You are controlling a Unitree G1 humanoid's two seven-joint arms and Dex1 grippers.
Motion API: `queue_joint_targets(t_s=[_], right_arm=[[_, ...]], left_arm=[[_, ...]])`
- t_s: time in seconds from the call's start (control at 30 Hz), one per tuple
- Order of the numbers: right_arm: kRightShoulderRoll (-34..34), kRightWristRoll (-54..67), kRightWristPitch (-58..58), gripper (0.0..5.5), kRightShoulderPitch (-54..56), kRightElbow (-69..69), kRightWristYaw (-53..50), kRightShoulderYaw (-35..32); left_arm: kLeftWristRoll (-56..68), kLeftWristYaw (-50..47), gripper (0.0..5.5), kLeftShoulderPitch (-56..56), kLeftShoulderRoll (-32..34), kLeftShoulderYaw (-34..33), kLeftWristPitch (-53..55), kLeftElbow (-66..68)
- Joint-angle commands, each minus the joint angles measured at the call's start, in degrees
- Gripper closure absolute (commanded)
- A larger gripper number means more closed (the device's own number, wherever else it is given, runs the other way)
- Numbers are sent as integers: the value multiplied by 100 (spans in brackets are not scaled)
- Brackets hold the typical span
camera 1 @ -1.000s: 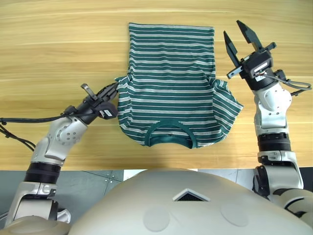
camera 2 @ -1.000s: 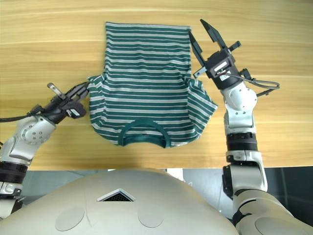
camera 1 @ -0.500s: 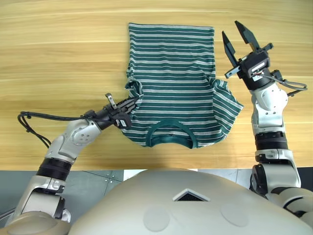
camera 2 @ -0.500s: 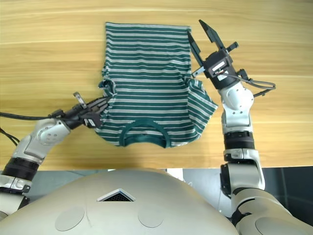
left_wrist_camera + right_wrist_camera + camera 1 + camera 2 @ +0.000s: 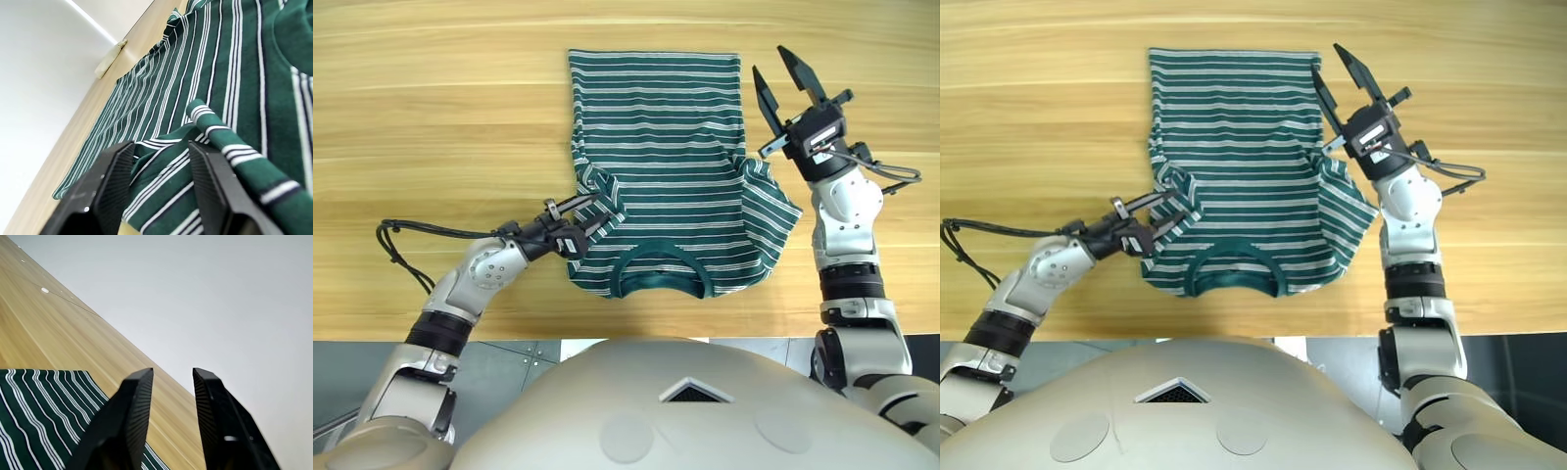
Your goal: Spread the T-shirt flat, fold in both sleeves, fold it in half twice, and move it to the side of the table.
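The dark green cotton T-shirt with thin white and navy stripes (image 5: 656,147) lies on the light wooden table (image 5: 431,98), about midway between its left and right edges. The shirt's round ribbed collar (image 5: 661,266) is by the near edge and its straight hem (image 5: 654,57) points to the far edge. The body of the shirt is mostly flat, with 1 sleeve on each side in a different state.

The left sleeve (image 5: 599,188) is doubled inward onto the left part of the chest, forming a rumpled ridge. The right sleeve (image 5: 775,201) spreads out toward the right edge of the table, lying open but creased where it joins the body.

The left gripper (image 5: 597,215) sits low over the left shoulder of the T-shirt, near the collar. In the left wrist view its 2 black ribbed fingers (image 5: 110,171) stand either side of a bunched fold of the striped cloth, which they are letting go.

The right gripper (image 5: 770,61) is raised just beside the shirt's right side, level with the upper body and hem, its tips pointing to the far edge. Its 2 fingers (image 5: 134,406) are spread apart with nothing between them, clear of the cloth.
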State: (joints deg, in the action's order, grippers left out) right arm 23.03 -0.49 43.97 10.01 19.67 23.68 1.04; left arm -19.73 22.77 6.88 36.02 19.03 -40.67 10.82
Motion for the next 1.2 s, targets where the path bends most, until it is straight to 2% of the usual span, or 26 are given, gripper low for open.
queue_joint_targets(t_s=[0.03,0.23,0.4,0.53,0.63,0.7,0.87,1.07,1.2], right_arm=[[40,-150,12,402,53,-46,-57,11],[397,-244,-74,402,-154,-277,-203,-333],[312,-333,-89,402,-118,-261,-280,-229],[317,-344,-103,402,-137,-280,-276,-224],[393,-612,-34,402,-247,-245,-245,-110],[421,-804,71,402,-322,-227,-241,-11],[411,-911,71,402,-292,-173,-388,-33],[388,-1042,98,402,-193,-10,-552,-12],[373,-1079,125,402,-139,69,-611,17]], left_arm=[[107,531,298,244,307,231,1,44],[1170,1089,298,553,502,313,-240,-463],[2200,1420,298,675,547,133,-359,-728],[2487,1601,298,778,515,120,-387,-780],[2891,1538,298,706,448,-197,-363,-817],[2776,1613,298,575,361,-213,-254,-538],[635,562,298,-382,343,-307,140,1320],[-480,258,298,-1258,127,302,-71,2291],[-807,36,298,-1577,193,458,-173,2712]])
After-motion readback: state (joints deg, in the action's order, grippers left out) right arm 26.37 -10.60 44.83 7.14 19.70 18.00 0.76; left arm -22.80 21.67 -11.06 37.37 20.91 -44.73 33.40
